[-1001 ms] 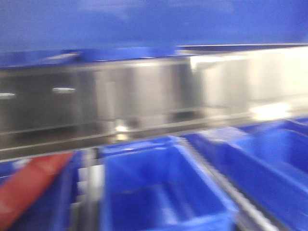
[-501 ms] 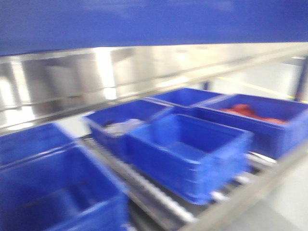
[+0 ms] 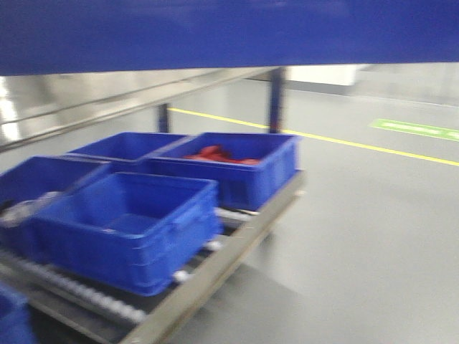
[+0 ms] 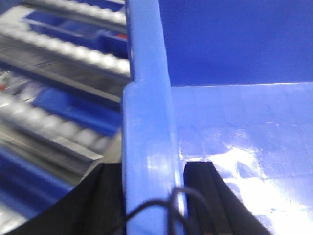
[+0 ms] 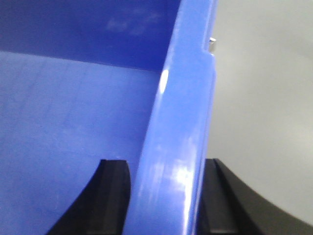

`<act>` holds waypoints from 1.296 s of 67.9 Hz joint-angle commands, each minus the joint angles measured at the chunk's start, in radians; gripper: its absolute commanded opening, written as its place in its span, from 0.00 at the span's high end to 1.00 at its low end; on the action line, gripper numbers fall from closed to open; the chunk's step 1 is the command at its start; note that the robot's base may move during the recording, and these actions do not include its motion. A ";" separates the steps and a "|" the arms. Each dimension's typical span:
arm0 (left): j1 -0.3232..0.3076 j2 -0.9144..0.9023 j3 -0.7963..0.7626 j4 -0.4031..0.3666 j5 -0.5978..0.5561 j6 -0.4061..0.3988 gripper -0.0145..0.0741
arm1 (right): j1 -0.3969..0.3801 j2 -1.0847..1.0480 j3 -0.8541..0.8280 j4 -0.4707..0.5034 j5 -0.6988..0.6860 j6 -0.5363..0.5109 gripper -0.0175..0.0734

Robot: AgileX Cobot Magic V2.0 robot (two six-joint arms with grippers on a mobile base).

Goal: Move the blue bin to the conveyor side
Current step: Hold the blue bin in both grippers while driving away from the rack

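Observation:
The blue bin is held up between both grippers, and its wall fills the top of the front view as a blue band [image 3: 229,32]. In the left wrist view my left gripper [image 4: 151,169] is shut on the bin's thick left rim [image 4: 146,112], with one black finger [image 4: 105,196] outside and the other inside. In the right wrist view my right gripper [image 5: 166,166] is shut on the right rim [image 5: 183,112], with one finger [image 5: 110,196] inside the bin and the other outside. The bin's inside looks bare. The conveyor is in view at the left.
A low roller rack [image 3: 215,269] at the lower left carries several blue totes; one [image 3: 229,168] holds red items. A steel rail [image 3: 79,107] runs above them, beside blue posts [image 3: 276,100]. Grey floor with a yellow line [image 3: 358,143] lies to the right. Rollers [image 4: 63,54] show beyond the left rim.
The front view has swung: the steel rail and the rack of totes slid to the left, and grey floor with a yellow line now fills the right. The blue band stays on top.

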 commanded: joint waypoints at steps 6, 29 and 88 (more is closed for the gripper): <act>0.001 -0.020 -0.017 0.029 -0.090 0.007 0.83 | -0.009 -0.015 -0.012 -0.050 -0.107 0.002 0.89; 0.001 -0.020 -0.017 0.029 -0.090 0.007 0.83 | -0.009 -0.015 -0.012 -0.050 -0.107 0.002 0.89; 0.001 -0.020 -0.017 0.029 -0.090 0.007 0.83 | -0.009 -0.015 -0.012 -0.050 -0.107 0.002 0.89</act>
